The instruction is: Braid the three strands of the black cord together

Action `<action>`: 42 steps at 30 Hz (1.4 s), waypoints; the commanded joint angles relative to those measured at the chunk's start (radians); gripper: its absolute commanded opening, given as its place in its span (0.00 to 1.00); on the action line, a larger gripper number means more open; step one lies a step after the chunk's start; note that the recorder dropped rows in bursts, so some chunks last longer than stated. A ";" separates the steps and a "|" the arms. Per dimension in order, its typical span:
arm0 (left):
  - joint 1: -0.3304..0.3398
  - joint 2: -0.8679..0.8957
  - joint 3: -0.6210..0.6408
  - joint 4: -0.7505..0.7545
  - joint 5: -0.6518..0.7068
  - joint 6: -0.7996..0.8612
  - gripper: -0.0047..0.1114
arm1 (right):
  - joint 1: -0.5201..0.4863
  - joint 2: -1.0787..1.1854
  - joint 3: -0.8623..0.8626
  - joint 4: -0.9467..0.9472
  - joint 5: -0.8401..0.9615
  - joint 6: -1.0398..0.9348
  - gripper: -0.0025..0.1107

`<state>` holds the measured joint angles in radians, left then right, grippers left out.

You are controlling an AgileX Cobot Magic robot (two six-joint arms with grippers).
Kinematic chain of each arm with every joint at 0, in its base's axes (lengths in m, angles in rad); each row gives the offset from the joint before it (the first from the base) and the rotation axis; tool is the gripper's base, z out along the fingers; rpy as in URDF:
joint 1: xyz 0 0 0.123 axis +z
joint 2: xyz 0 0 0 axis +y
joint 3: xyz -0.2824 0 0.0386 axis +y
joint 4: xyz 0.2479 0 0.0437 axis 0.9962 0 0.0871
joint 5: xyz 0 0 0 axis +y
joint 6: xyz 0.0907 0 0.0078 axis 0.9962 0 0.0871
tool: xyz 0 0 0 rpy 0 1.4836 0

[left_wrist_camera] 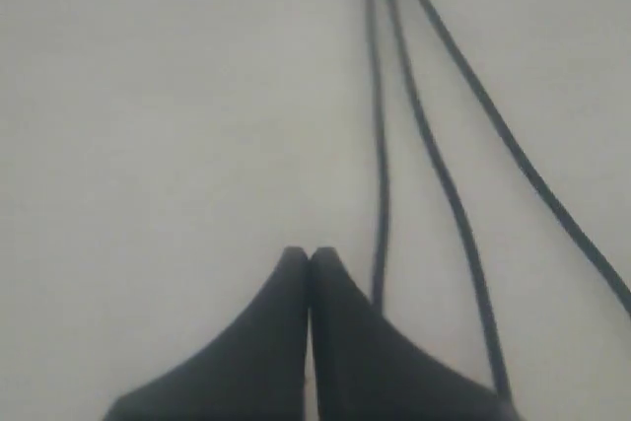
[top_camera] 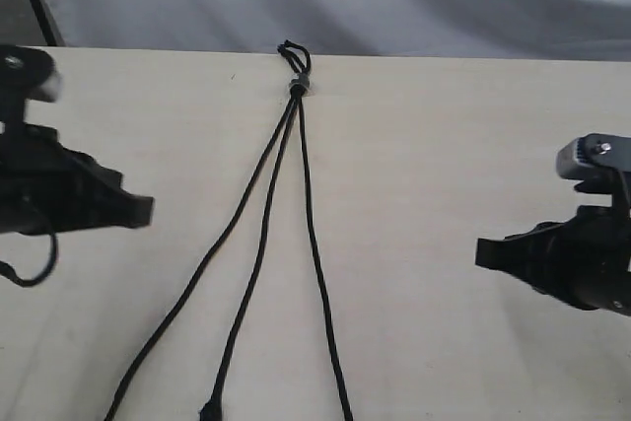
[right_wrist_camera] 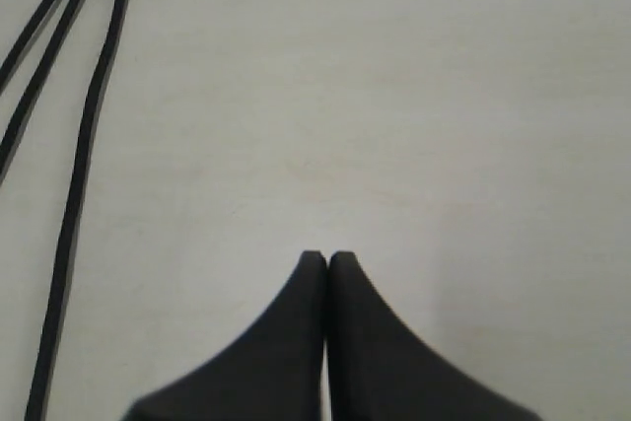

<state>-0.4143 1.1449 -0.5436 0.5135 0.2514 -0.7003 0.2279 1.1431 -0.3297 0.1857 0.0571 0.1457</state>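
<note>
Tips came nearest, farthest from the grey band [top_camera: 300, 83]: of the three strands [top_camera: 258, 251], only the middle one showed its knotted tip [top_camera: 210, 409], and the outer two ran out of view. Closer to the band, my left gripper [top_camera: 148, 211] hung left of the fanned strands and my right gripper [top_camera: 480, 253] hung to their right. Neither touched a strand, and each had its jaws pressed fully together with nothing between them. From there the strands lay unbraided and flat on the table [top_camera: 444, 145], drawing closer until they met just under the band. There the black cord [top_camera: 297, 92] was gathered, and just beyond the band its short loop [top_camera: 294, 51] lay at the table's far edge.
</note>
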 commanded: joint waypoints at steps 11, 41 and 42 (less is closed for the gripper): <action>-0.309 0.471 -0.175 -0.028 0.017 -0.003 0.35 | 0.077 0.106 -0.006 -0.011 -0.108 -0.069 0.03; -0.128 0.468 -0.301 0.072 0.266 0.129 0.04 | 0.077 0.106 -0.006 -0.011 -0.110 -0.109 0.03; -0.077 0.480 -0.295 0.072 0.266 0.120 0.04 | 0.077 0.106 -0.006 -0.011 -0.110 -0.109 0.03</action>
<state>-0.5657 1.6125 -0.8413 0.5720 0.4886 -0.5750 0.3001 1.2484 -0.3297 0.1857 -0.0440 0.0470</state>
